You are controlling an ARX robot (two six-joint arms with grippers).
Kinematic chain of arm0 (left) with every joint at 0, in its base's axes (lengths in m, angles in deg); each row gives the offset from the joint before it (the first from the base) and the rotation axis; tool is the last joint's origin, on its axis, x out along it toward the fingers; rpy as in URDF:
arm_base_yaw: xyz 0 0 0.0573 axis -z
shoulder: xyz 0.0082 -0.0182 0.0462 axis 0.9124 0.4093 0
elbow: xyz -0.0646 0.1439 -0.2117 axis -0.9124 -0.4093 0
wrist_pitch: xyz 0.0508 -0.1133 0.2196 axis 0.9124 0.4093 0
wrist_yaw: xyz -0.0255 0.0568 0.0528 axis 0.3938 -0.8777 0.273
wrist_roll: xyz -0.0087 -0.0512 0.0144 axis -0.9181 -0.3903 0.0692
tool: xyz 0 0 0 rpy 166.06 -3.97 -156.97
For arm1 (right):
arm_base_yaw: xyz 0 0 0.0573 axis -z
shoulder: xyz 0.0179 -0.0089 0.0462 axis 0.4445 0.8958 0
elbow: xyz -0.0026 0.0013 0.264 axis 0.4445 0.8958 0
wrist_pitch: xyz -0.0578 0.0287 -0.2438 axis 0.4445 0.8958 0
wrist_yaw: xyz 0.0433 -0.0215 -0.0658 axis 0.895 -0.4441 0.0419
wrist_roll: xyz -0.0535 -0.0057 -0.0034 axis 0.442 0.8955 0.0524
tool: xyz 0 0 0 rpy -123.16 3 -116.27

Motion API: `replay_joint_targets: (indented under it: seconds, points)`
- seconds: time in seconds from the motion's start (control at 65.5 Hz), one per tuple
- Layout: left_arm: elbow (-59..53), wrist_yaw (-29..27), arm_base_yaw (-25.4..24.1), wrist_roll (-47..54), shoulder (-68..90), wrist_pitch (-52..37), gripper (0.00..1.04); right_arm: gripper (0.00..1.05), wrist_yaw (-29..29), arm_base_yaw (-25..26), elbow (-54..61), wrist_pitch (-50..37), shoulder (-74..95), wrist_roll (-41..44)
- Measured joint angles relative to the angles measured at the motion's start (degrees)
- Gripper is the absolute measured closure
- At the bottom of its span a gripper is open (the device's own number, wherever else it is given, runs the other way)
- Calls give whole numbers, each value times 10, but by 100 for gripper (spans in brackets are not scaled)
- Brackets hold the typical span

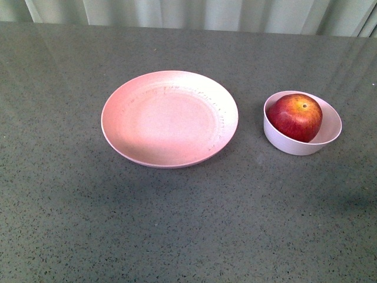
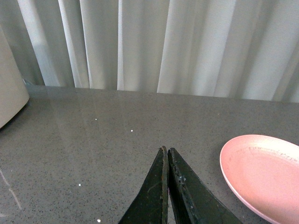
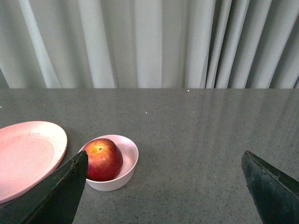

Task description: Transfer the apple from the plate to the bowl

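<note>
You'll find the round dark-red apple sitting inside the small pale pink-white bowl, its yellow-orange stem dimple turned up and slightly away from the robot. The bowl stands on the grey speckled counter, just beside the wide pink plate, on its right. Your left tool hangs above the counter with its tips pressed together. Your right tool is spread wide, holding nothing, facing the bowl from back off it.

Grey speckled table, glossy surface. Pale pleated curtain along its far edge. Rounded off-white object, unidentified, at one side.
</note>
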Motion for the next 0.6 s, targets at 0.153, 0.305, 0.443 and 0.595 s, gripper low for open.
replay_joint_targets:
  seconds: [0.153, 0.305, 0.443, 0.595]
  points:
    - [0, 0, 0, 0, -37, 36, 103, 9, 0, 0, 0, 0, 0, 0]
    - [0, 0, 0, 0, -68, 67, 103, 9, 0, 0, 0, 0, 0, 0]
    - [0, 0, 0, 0, -95, 94, 103, 9, 0, 0, 0, 0, 0, 0]
    - [0, 0, 0, 0, -115, 114, 103, 9, 0, 0, 0, 0, 0, 0]
